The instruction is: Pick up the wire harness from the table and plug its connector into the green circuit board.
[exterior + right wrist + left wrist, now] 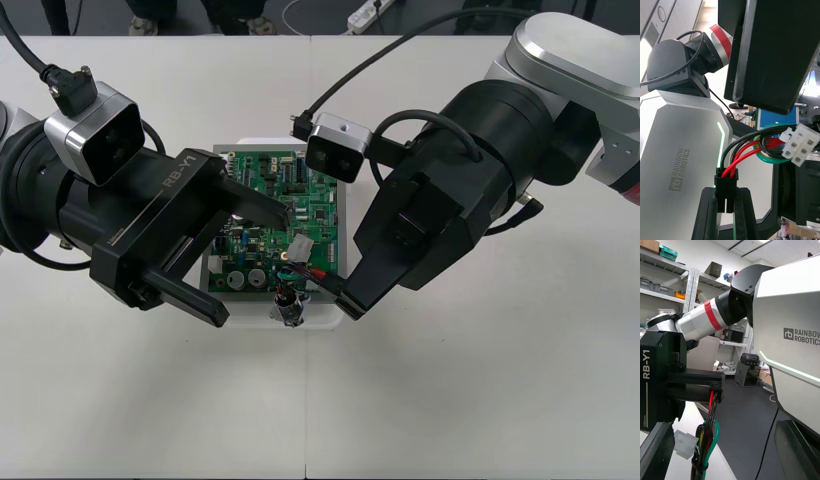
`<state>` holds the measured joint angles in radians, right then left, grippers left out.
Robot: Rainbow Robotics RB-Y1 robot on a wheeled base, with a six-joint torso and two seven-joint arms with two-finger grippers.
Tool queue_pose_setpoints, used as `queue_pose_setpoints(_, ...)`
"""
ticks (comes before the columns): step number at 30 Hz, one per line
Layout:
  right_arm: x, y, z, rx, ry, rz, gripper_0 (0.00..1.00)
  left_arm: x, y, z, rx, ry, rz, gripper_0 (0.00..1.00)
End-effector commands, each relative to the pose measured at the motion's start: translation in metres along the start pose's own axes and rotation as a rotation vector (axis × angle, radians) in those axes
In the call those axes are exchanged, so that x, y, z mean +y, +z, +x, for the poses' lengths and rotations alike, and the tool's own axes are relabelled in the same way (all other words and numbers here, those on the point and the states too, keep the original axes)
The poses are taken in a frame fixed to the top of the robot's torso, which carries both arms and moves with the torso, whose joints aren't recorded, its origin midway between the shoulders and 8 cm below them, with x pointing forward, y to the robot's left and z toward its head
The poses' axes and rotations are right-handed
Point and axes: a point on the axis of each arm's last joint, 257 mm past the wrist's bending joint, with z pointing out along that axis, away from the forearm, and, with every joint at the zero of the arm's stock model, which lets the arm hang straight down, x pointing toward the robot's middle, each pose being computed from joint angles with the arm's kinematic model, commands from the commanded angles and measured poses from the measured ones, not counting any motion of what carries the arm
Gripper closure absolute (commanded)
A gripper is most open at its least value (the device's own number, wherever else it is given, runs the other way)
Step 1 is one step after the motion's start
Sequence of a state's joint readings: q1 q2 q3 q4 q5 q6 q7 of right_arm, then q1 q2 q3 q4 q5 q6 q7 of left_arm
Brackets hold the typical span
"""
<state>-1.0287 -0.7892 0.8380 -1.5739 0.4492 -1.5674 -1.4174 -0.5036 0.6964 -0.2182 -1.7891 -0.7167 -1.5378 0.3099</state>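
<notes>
Your right gripper (345, 300) clamps the harness plug (726, 183) at the green board (300, 195) edge, probably holding it still for a handover; left gripper (250, 262) fingers apart over it, likely to take it.

One green circuit board (290, 182) on one white base (318, 320), one red-black-green wire harness (288, 301), two black-fingered hands: left hand (250, 263), right hand (343, 297)

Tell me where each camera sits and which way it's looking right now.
Front view: overhead, looking steeply down at the green circuit board; left gripper and right gripper both show.
Right wrist view: right wrist, along its fingers shut on the harness plug; left arm's ringed link shows.
Left wrist view: left wrist, past its open fingers toward the right gripper.
Both wrist views share the harness wires.
</notes>
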Motion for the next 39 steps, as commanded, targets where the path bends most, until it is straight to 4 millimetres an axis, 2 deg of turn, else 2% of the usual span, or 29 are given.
queue_pose_setpoints(1, 0.018, 0.014, 0.0, 0.065, -0.04, -0.009, 1.0, -0.016, 0.009, -0.008, 0.048, 0.056, 0.086, 0.22)
queue_pose_setpoints(25, 0.018, 0.014, -0.001, 0.065, -0.041, -0.012, 1.0, -0.028, 0.027, -0.003, 0.071, 0.015, 0.158, 0.22)
queue_pose_setpoints(34, 0.018, 0.015, -0.001, 0.067, -0.048, -0.013, 1.0, -0.026, 0.032, -0.002, 0.067, 0.004, 0.161, 0.22)
queue_pose_setpoints(39, 0.017, 0.015, -0.001, 0.064, -0.049, -0.012, 1.0, -0.017, 0.035, -0.005, 0.057, -0.007, 0.129, 0.22)
